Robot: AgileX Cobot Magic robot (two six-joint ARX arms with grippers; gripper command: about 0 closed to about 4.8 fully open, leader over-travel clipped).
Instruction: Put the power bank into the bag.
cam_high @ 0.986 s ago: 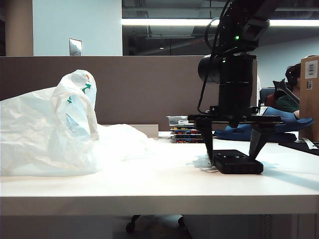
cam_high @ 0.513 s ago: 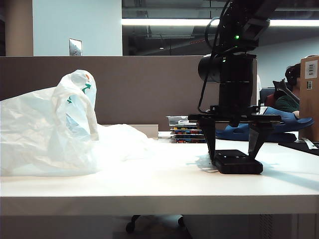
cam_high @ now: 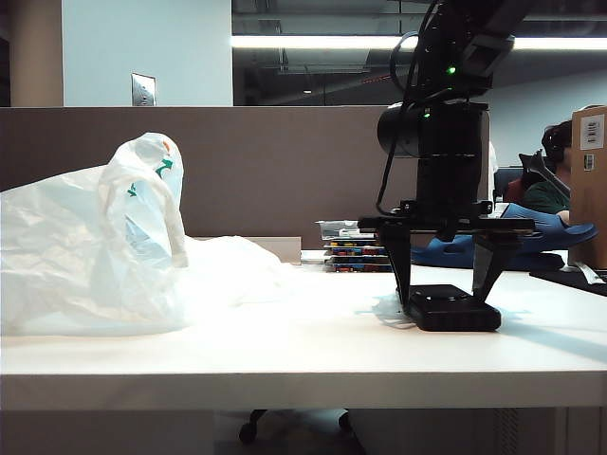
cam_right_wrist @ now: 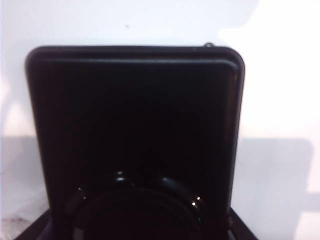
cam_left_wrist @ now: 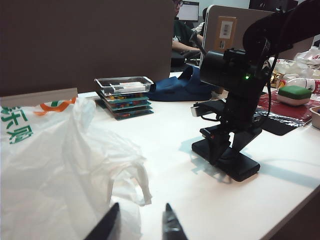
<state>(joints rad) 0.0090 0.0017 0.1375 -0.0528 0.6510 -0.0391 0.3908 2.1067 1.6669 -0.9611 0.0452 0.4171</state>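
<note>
The power bank (cam_high: 453, 308) is plain black, glossy in the right wrist view. The bag (cam_high: 95, 251) is translucent white, printed in green and orange near its top. The bench (cam_high: 303, 365) is white. Both tools, right (cam_high: 444, 284) and left (cam_left_wrist: 137, 225), are black. At 1 o'clock from the power bank lies a blue clog (cam_high: 512, 242).

On the table (cam_high: 285, 365), the bag (cam_high: 104, 246) is heaped at nine o'clock in the exterior view, and the power bank (cam_high: 453, 308) is laid flat at three o'clock, well apart from it. The right gripper (cam_high: 444, 296) is set directly over the power bank, one finger at each side. A stack of boxes (cam_high: 343, 248) is placed behind, between them. The left gripper (cam_left_wrist: 139, 225) is held near the bag's edge.
</note>
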